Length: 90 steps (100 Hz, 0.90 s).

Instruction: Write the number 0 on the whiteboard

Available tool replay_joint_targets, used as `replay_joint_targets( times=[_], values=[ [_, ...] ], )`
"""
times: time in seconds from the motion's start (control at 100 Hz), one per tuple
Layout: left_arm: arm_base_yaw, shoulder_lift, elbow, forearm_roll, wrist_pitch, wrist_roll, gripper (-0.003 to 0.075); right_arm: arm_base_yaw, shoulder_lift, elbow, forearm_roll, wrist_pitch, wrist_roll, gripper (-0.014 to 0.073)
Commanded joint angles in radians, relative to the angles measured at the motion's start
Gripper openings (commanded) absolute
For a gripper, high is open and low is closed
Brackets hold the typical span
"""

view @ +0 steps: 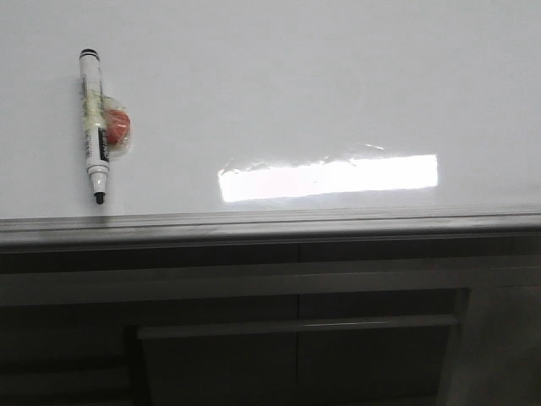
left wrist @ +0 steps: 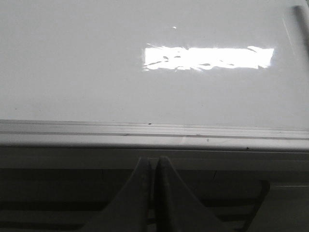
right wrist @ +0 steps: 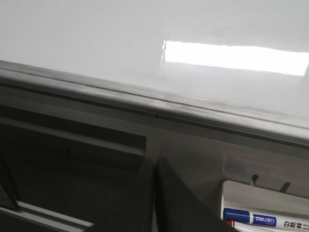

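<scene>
The whiteboard (view: pixel 338 93) fills the upper part of the front view, glossy white with a bright light patch and a grey edge rail (view: pixel 270 224). No number 0 shows on it. A black-capped marker (view: pixel 93 127) hangs on the board at the left, tip down, taped beside a red round piece (view: pixel 117 125). My left gripper (left wrist: pixel 152 162) is shut and empty, below the rail in the left wrist view. My right gripper (right wrist: pixel 154 166) is shut and empty, below the rail in the right wrist view. Neither gripper shows in the front view.
Dark grey cabinet fronts (view: pixel 296 338) with a handle bar lie below the rail. A white box of a blue-capped marker and a red-ended one hangs on the cabinet next to my right gripper. A dark bar (left wrist: pixel 300 24) crosses one corner of the left wrist view.
</scene>
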Motion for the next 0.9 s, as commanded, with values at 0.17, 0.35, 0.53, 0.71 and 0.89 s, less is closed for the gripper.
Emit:
replay_joint_targets(
  times=[0.17, 0.35, 0.53, 0.71, 0.89],
  values=[
    [0.001, -0.028, 0.032, -0.014, -0.045, -0.007, -0.002, -0.005, -0.02, 0.012, 0.002, -0.026, -0.002, -0.0058],
    [0.001, -0.028, 0.032, -0.014, -0.045, -0.007, -0.002, -0.005, -0.02, 0.012, 0.002, -0.026, -0.002, -0.0058],
    [0.001, -0.028, 0.032, -0.014, -0.045, -0.007, -0.002, -0.005, -0.02, 0.012, 0.002, -0.026, -0.002, -0.0057],
    [0.001, -0.028, 0.032, -0.014, -0.045, -0.007, -0.002, -0.005, -0.02, 0.012, 0.002, -0.026, -0.002, -0.0058],
    [0.001, -0.028, 0.032, 0.019, -0.053, -0.007, -0.002, -0.005, -0.02, 0.012, 0.002, -0.037, -0.002, -0.0057]
  ],
)
